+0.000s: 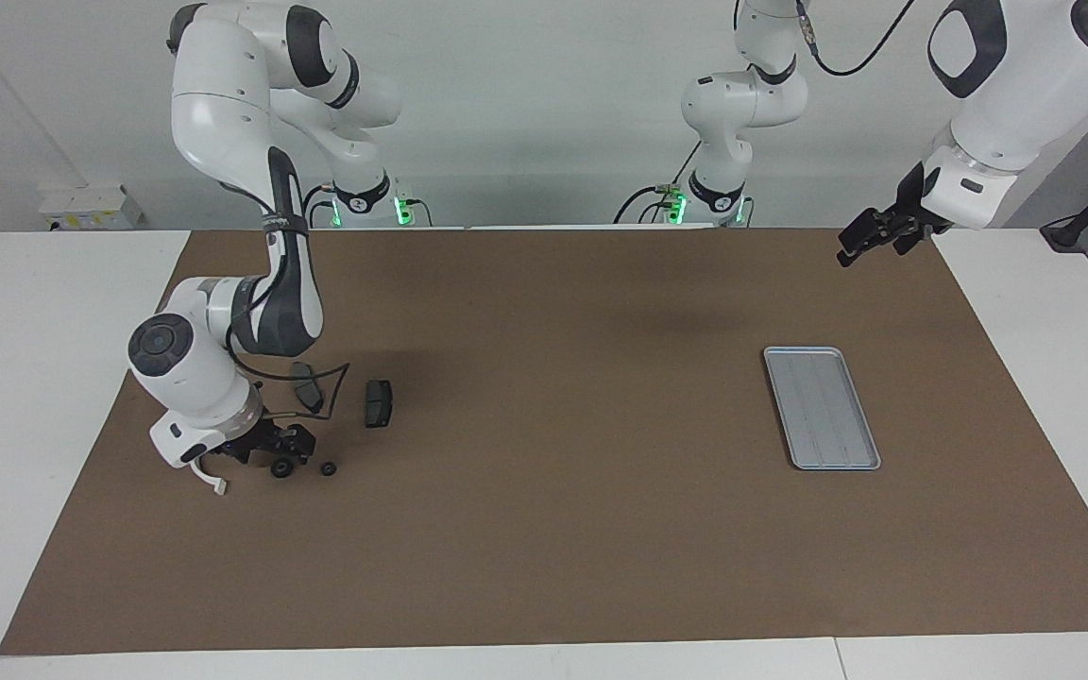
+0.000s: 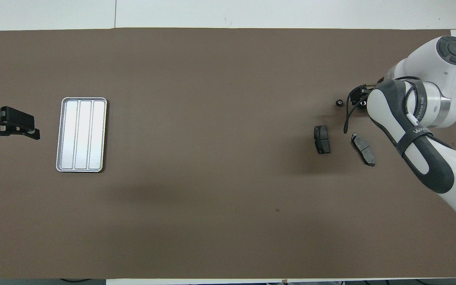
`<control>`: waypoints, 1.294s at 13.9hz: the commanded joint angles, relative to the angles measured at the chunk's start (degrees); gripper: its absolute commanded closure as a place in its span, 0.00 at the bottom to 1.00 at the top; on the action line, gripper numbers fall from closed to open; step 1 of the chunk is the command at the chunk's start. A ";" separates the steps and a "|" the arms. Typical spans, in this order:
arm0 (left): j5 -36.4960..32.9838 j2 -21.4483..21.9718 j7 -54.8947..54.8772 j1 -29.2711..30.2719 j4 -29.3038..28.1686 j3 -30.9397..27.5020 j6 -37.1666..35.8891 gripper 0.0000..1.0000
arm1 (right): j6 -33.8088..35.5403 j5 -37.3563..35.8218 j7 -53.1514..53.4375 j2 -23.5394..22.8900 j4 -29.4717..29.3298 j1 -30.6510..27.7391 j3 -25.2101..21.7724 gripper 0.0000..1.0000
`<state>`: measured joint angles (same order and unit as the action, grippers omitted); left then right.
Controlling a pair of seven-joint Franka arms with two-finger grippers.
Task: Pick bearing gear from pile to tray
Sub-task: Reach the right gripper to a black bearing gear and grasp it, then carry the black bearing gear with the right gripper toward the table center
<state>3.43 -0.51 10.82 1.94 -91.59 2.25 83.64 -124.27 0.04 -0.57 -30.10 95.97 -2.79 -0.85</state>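
The pile lies at the right arm's end of the brown mat. It holds two dark grey brake pads (image 1: 379, 403) (image 1: 308, 385), a white curved arc (image 1: 220, 488) and two small black rings (image 1: 281, 468) (image 1: 328, 467). My right gripper (image 1: 291, 451) is down low in the pile, right at the first ring, with the second ring (image 2: 339, 103) just beside it. In the overhead view the right gripper (image 2: 358, 97) is mostly hidden under its own arm. The grey-blue tray (image 1: 822, 407) (image 2: 81, 134) lies empty toward the left arm's end. My left gripper (image 1: 870, 236) (image 2: 14, 126) waits raised and open.
The brown mat (image 1: 544, 529) covers most of the white table. The brake pads also show in the overhead view (image 2: 322, 139) (image 2: 363, 149), nearer to the robots than the rings. A black cable loops from the right wrist over the pile.
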 commanded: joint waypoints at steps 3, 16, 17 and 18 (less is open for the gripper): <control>-0.70 1.83 -0.71 -0.01 -2.10 0.04 1.35 0.00 | -2.99 0.75 -2.24 0.74 2.47 -0.81 0.41 0.33; -0.70 1.83 -0.71 -0.01 -2.18 0.04 1.35 0.00 | -1.51 0.75 -1.45 1.61 0.72 0.24 0.41 1.00; -0.70 1.83 -0.71 -0.01 -2.10 0.04 1.35 0.00 | 0.50 0.75 -0.67 2.31 -0.07 0.33 0.67 1.00; -0.70 1.83 -0.71 -0.01 -2.18 0.04 1.35 0.00 | 2.35 0.57 0.65 2.58 -1.82 0.59 0.76 1.00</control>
<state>3.43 -0.51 10.82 1.94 -91.59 2.25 83.64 -125.28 0.04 -0.58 -29.13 96.08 -2.39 -0.49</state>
